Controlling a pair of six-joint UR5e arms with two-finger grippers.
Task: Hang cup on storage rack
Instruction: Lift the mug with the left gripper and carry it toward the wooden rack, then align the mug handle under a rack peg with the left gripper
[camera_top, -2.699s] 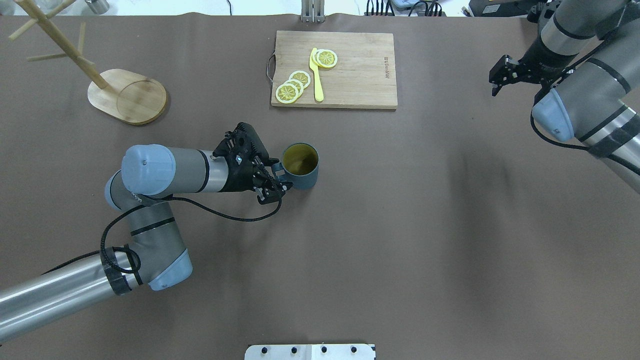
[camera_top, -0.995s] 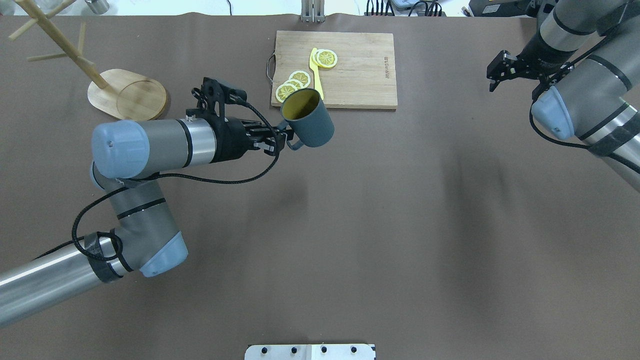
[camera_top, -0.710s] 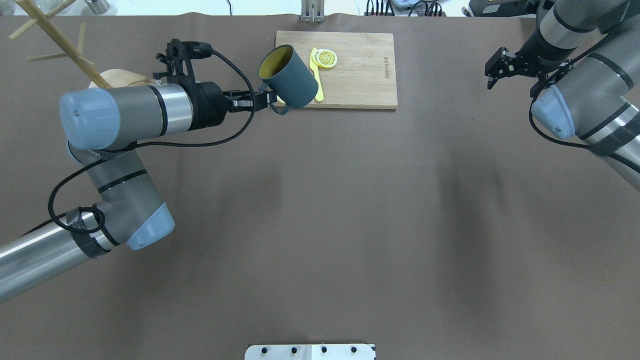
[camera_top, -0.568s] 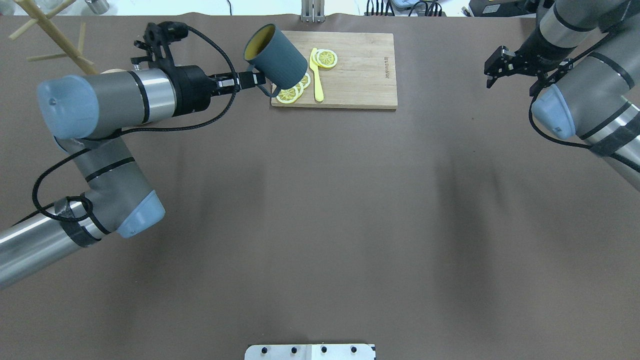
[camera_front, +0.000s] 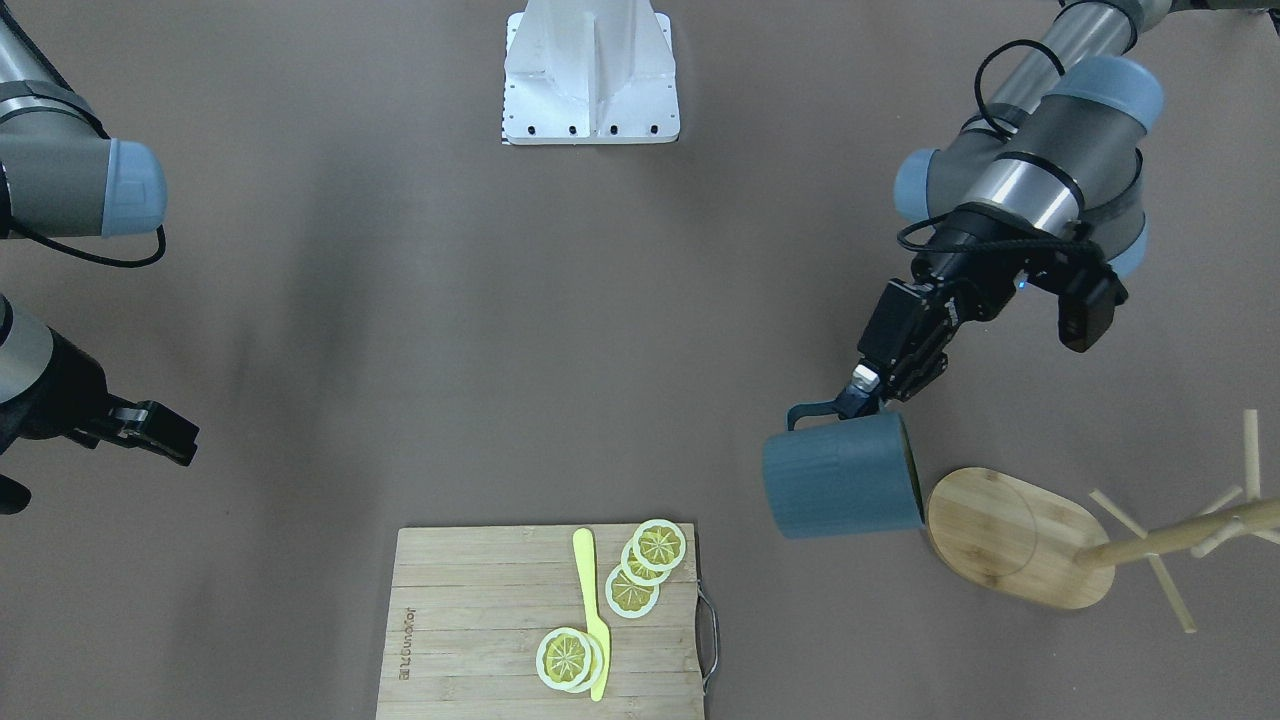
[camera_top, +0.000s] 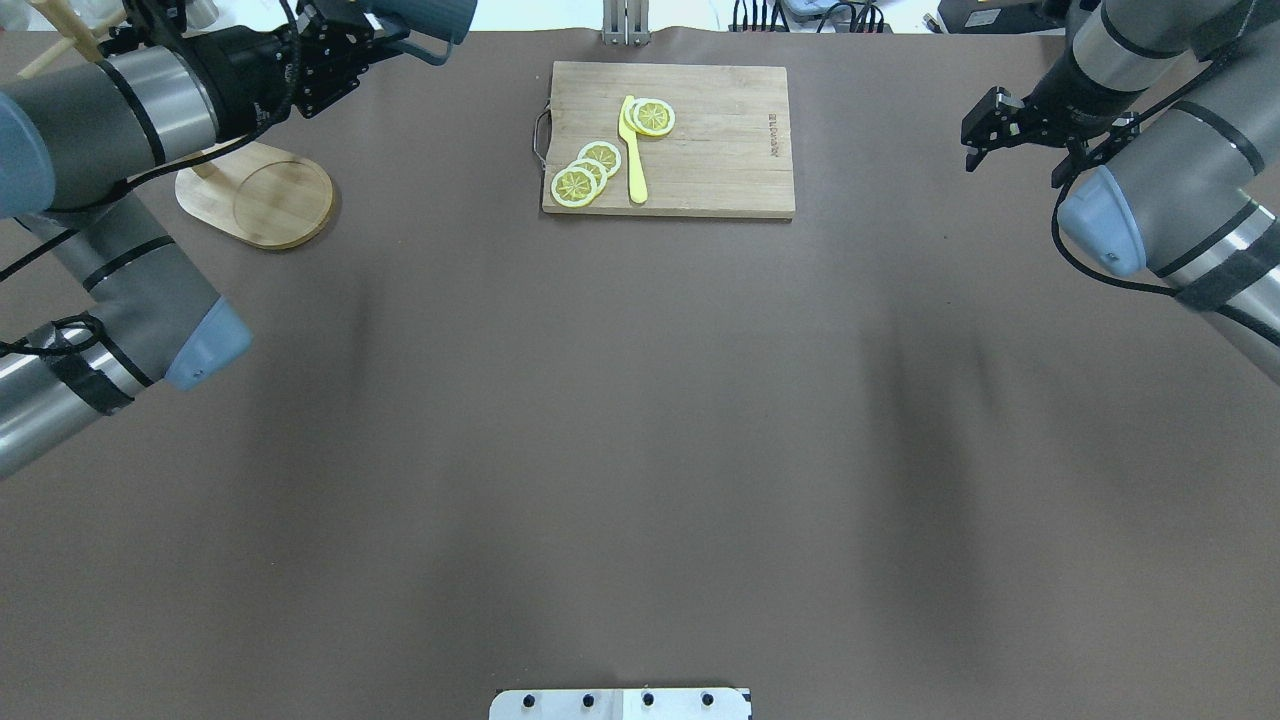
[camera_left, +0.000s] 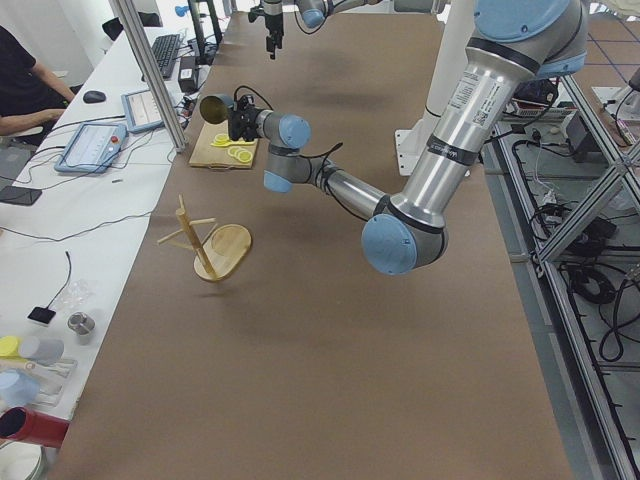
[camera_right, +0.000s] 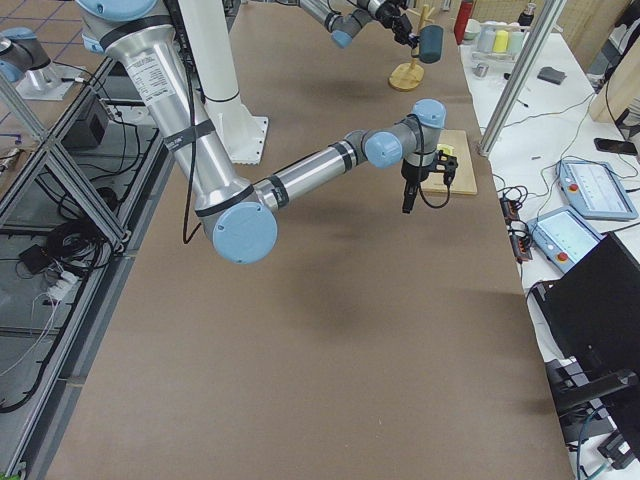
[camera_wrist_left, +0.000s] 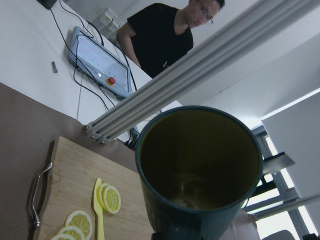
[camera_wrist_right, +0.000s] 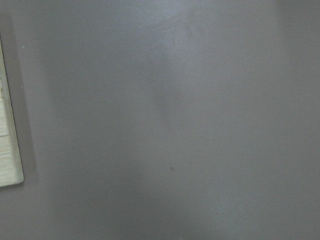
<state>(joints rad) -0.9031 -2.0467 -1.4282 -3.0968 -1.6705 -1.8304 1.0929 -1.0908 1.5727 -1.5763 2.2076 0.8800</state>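
Dark blue-grey mug (camera_front: 840, 490) held aloft on its side near 1 bamboo mug tree (camera_front: 1010, 540), left gripper (camera_front: 866, 388) clamped on its handle, right gripper (camera_front: 180, 438) well apart, jaw state unclear, 1 wooden cutting board (camera_front: 480, 620) carrying 5 lemon slices (camera_front: 632, 592), 1 yellow knife (camera_front: 590, 600)

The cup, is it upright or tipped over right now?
Tipped. The cup hangs sideways in the air from the left gripper, held by its handle, its mouth facing the storage rack.

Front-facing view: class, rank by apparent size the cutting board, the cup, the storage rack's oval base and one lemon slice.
1. cutting board
2. storage rack's oval base and cup: nearly alike. The cup hangs above the table, nearer the camera, so these two are unranked.
3. lemon slice
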